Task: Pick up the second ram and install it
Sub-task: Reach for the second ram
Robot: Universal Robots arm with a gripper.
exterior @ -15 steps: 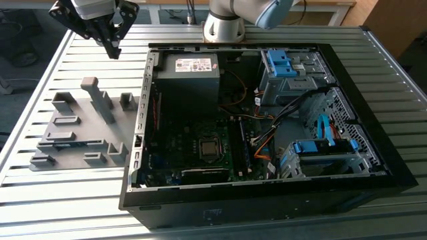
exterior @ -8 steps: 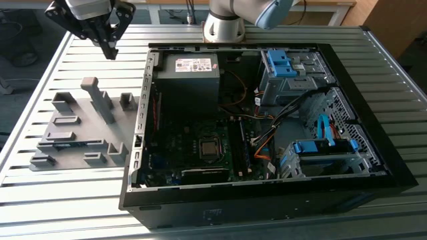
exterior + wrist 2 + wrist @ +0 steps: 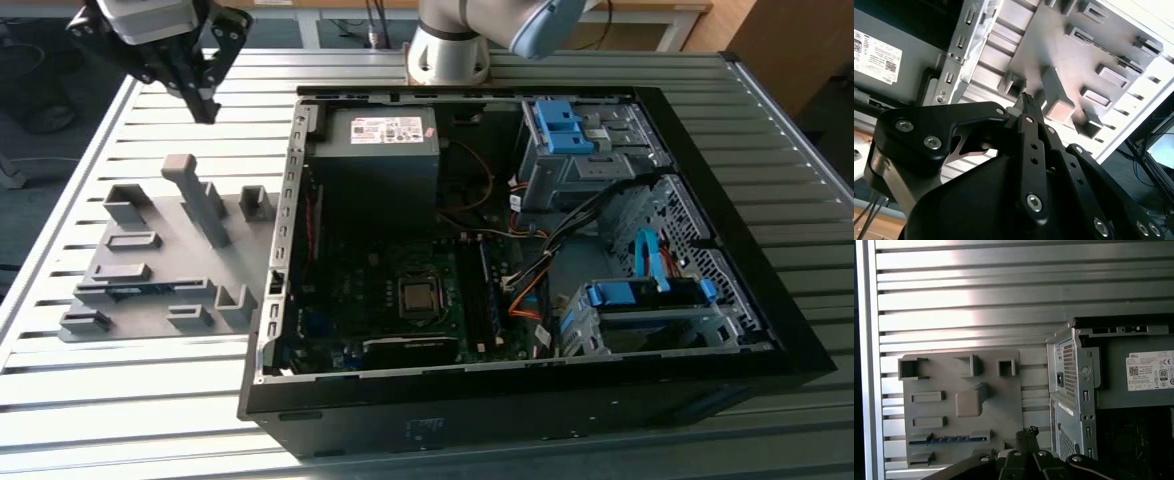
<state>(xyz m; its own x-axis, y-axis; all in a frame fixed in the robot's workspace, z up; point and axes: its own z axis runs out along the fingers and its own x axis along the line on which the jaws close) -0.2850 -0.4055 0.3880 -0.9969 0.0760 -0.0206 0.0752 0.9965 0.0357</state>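
Black metal gripper (image 3: 204, 108) hangs straight down above the slatted table (image 3: 147, 400), clenched empty, well apart from the thin blue-green ram stick (image 3: 144, 290) slotted in a grey plastic holder (image 3: 174, 255)

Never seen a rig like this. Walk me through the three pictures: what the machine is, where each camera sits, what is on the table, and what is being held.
The machine is a single robot arm whose base stands on a slatted metal table. The exterior view comes from a camera off the arm that takes in the whole scene. Both wrist views come from cameras riding on the arm, looking past its gripper.

An open computer case lies on the table with its boards and cables exposed. Beside it, toward the exterior view's left, is a grey holder plate with raised blocks. A thin blue-green ram stick sits in one slot of that plate.

The gripper hangs in the air near the plate. It is closed and holds nothing.
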